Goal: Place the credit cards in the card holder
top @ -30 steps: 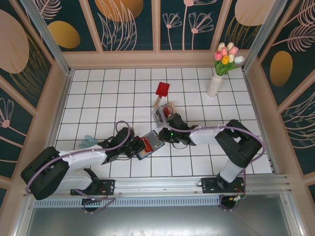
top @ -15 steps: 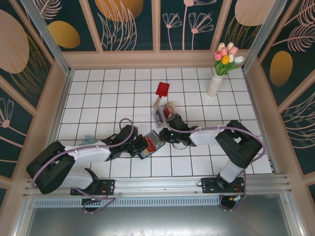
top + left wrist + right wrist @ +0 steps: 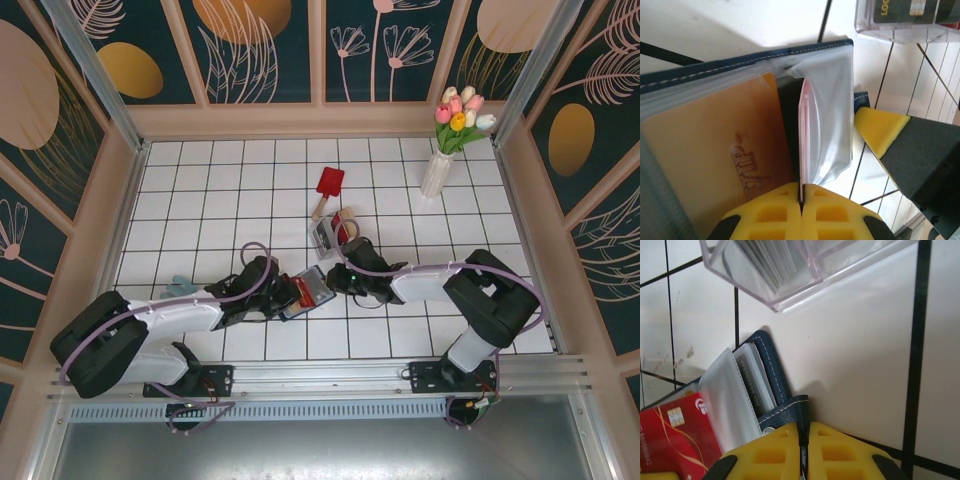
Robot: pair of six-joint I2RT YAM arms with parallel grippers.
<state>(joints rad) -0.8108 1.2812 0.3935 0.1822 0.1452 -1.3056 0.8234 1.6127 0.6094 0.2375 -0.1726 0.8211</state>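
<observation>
- The red credit card (image 3: 803, 125) stands edge-on at the middle of the left wrist view. Its far end seems to be tucked between the clear sleeves of the card holder (image 3: 740, 62), and an orange credit card (image 3: 725, 150) sits sleeved just left of it.
- The left end effector (image 3: 801, 192) is clenched on the card's near end at the bottom of the frame. The card's long axis therefore runs straight up the frame from the pads into the pocket, and I'd judge the coming push follows that line.
- The right end effector (image 3: 804, 432) is pinched on the holder's navy edge by the snap, at the bottom of its own view, bracing it from the opposite side.
- From above, the holder lies open at lower centre on the tiled counter (image 3: 200, 200), between the two arms. The left arm is the one carrying the card.
- A clear plastic box (image 3: 325, 236) sits just above the holder, with a red spatula (image 3: 329, 184) beyond it.
</observation>
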